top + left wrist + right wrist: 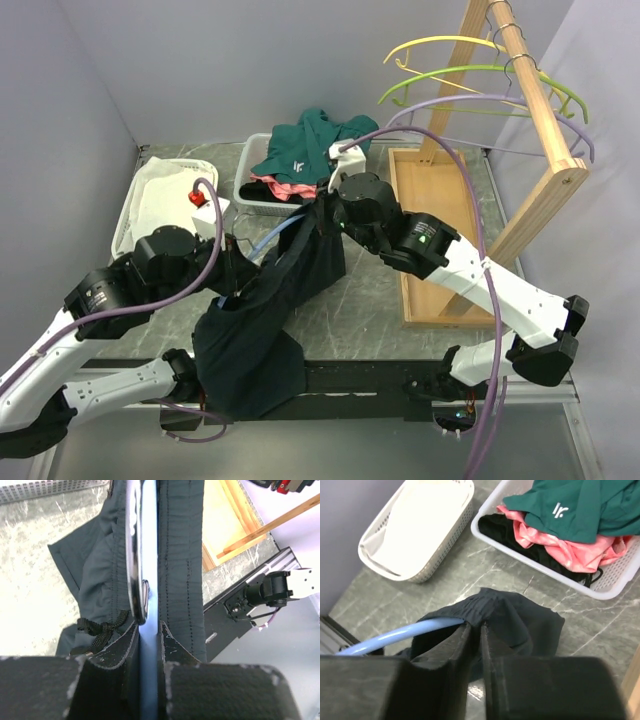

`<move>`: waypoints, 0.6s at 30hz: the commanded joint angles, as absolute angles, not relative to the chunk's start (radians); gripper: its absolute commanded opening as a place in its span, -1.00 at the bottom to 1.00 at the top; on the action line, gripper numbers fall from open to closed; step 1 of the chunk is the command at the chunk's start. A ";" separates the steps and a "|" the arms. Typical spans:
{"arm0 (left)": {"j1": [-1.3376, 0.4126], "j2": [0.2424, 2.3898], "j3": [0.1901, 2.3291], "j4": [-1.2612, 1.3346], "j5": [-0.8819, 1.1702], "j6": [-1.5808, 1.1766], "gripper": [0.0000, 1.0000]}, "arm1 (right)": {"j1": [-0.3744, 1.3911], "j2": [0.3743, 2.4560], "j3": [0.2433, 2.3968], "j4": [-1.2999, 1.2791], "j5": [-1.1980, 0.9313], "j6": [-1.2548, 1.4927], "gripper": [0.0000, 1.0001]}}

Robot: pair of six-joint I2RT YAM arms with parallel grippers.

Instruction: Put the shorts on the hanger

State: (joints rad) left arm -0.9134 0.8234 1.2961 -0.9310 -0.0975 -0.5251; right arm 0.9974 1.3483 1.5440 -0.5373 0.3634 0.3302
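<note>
The black shorts [265, 320] hang between my two grippers above the table, one leg drooping over the front edge. The light-blue hanger [275, 238] runs inside the waistband. My left gripper [238, 288] is shut on the hanger [149, 555], beside its metal hook [134, 570], with waistband fabric [180, 555] on both sides. My right gripper [322, 205] is shut on the shorts' waistband [520, 620] at its far end. There the blue hanger arm [400, 635] enters the fabric just left of my right gripper [476, 626].
A white basket [252, 190] behind holds a teal garment [310, 145] and a pink one [570, 552]. A second white basket [165, 195] with white cloth stands at left. A wooden rack [540, 130] at right carries yellow, green and lavender hangers over its wooden base [430, 220].
</note>
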 commanded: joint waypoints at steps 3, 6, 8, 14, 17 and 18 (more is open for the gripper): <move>-0.914 0.762 1.235 -0.741 -0.095 -0.485 -0.75 | 1.067 1.241 1.500 -0.496 0.281 0.290 -0.20; -0.914 0.756 1.215 -0.703 -0.072 -0.468 -0.72 | 1.146 1.172 1.456 -0.437 0.275 0.218 0.12; -0.914 0.759 1.212 -0.693 -0.040 -0.445 -0.72 | 1.157 1.151 1.439 -0.399 0.241 0.196 0.19; -0.916 0.776 1.210 -0.686 0.018 -0.407 -0.74 | 1.180 1.218 1.514 -0.374 0.156 0.181 0.06; -0.914 0.782 1.224 -0.683 0.035 -0.403 -0.73 | 1.206 1.270 1.545 -0.386 0.187 0.160 0.03; -0.914 0.787 1.233 -0.687 0.037 -0.403 -0.74 | 1.212 1.284 1.555 -0.394 0.186 0.147 0.01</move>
